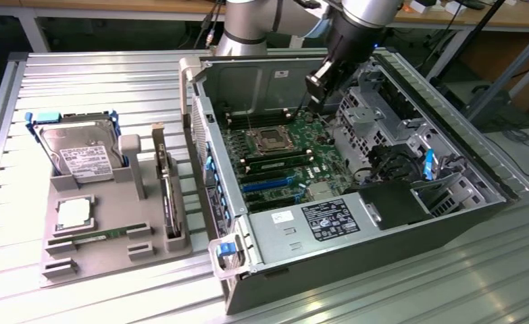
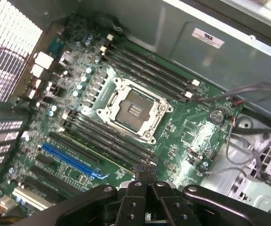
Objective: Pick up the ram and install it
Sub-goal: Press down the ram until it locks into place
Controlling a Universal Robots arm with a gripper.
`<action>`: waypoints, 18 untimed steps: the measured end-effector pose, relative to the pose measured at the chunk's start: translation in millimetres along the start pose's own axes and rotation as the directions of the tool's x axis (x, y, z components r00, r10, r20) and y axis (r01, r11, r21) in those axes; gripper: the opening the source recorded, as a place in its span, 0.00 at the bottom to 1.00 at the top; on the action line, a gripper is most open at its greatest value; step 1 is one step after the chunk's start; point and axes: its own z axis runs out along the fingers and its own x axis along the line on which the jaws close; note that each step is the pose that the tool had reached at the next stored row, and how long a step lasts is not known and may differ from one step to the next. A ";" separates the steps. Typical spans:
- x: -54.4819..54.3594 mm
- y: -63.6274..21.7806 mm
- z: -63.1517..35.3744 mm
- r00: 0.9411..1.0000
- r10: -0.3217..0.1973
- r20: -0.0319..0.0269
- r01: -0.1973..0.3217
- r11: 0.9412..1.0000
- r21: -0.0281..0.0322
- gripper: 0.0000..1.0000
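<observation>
On the exterior view's left, a grey moulded parts tray (image 1: 147, 246) lies on the ribbed aluminium table (image 1: 84, 81), and it carries a silver hard drive in a blue-edged bracket (image 1: 80, 152), a square silver processor chip (image 1: 75, 214) nearer the camera, and a long, narrow green RAM stick (image 1: 102, 236) lying flat in a slot along the tray's front part. A long dark expansion card (image 1: 167, 182) stands on edge along the tray's right side. Further right sits the open grey metal computer case (image 1: 444, 216), its green motherboard (image 1: 323, 165) exposed, with the empty square processor socket in its metal frame (image 1: 271, 138) near the middle. A second green RAM stick (image 1: 278, 160) sits in one of the black memory slots just beside the socket, on the side toward the camera; in the wrist view it appears as a thin green strip (image 2: 109, 151) among the dark slots. The blue expansion slot (image 1: 266, 181) lies nearer the camera still. Above the motherboard, toward the case's far right part, the silver and black robot arm reaches down, and its black gripper (image 1: 311, 91) hangs over the board with its fingertips (image 2: 144, 170) pressed together, holding nothing, close to the end of the seated stick.
</observation>
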 end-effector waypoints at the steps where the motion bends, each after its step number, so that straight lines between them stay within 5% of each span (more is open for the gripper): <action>1: 0.0 0.0 0.0 1.000 0.016 0.001 -0.016 1.000 -0.001 0.11; 5: 0.0 0.0 0.0 0.996 0.088 0.006 -0.088 0.996 -0.003 0.11; 9: 0.0 0.0 0.0 0.982 0.186 0.013 -0.186 0.983 -0.008 0.11; 14: 0.0 0.0 0.0 0.948 0.318 0.021 -0.318 0.948 -0.015 0.11; 18: 0.0 0.0 0.0 0.946 0.323 0.021 -0.323 0.946 -0.016 0.11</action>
